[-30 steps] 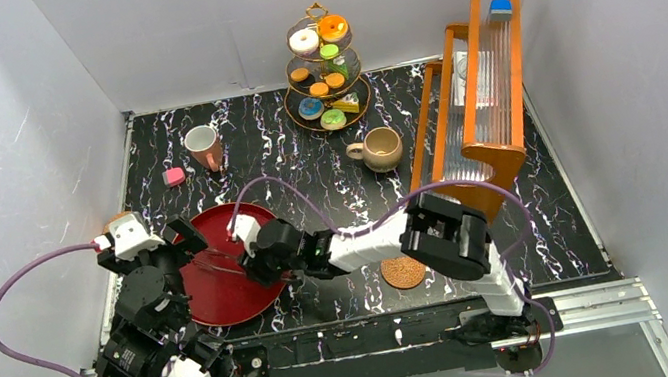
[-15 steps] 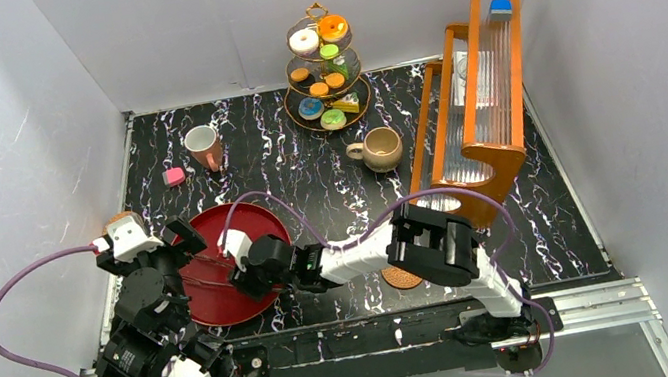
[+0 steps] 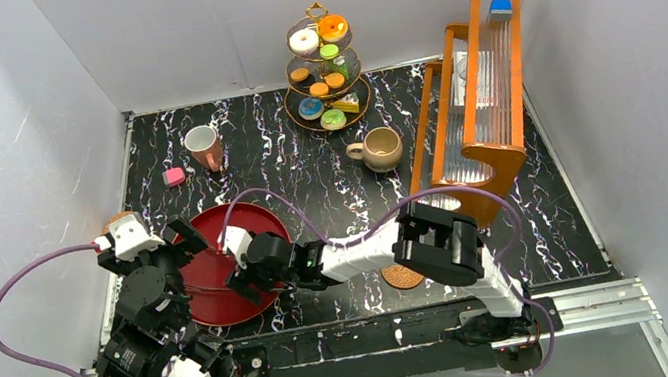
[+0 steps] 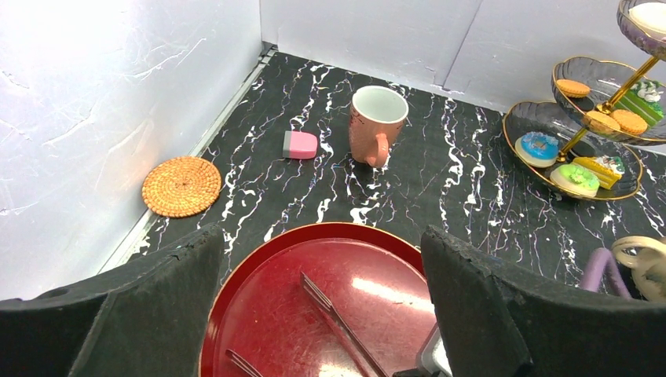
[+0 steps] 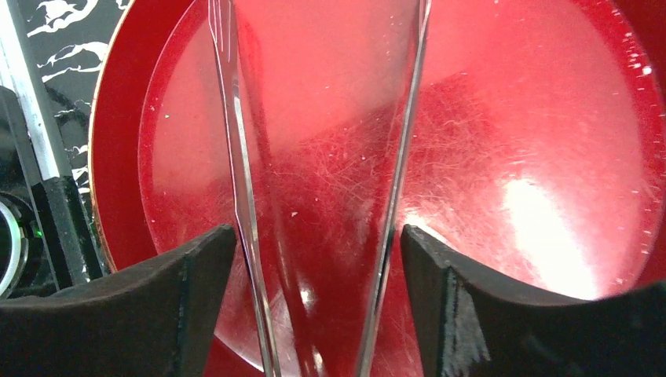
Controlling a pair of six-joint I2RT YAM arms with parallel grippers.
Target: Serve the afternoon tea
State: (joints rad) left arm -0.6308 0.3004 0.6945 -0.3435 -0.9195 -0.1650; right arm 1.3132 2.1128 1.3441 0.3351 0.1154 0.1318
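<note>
Straddles silver tongs [image 4: 334, 310] on red tray [image 4: 377, 267] with right pincer [image 5: 316, 236] apart, likely to shed them; holds left pincer [image 4: 320, 236] wide, empty.

The top view looks down from above and behind the arm bases at the near edge of the table [image 3: 283, 146], taking in its whole surface to the far edge. The left wrist view sits high by the near left corner, facing the far edge past the left hand [image 4: 320, 259]. The right wrist view looks steeply down from very close, past the right hand [image 5: 318, 236]. All three share the red tray [image 3: 259, 223].
</note>
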